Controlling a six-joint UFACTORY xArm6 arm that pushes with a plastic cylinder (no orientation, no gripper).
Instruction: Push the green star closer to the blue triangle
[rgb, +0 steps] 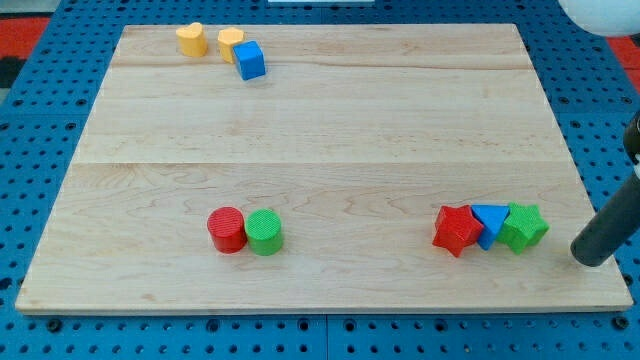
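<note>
The green star lies near the view's bottom right of the wooden board, touching the right side of the blue triangle. A red star touches the triangle's left side. My tip is the lower end of a dark rod that comes in from the view's right edge. It stands just right of the green star and slightly lower, with a small gap between them.
A red cylinder and a green cylinder stand side by side at the bottom centre-left. At the top left are a yellow heart, a yellow block and a blue cube. The board's right edge is near my tip.
</note>
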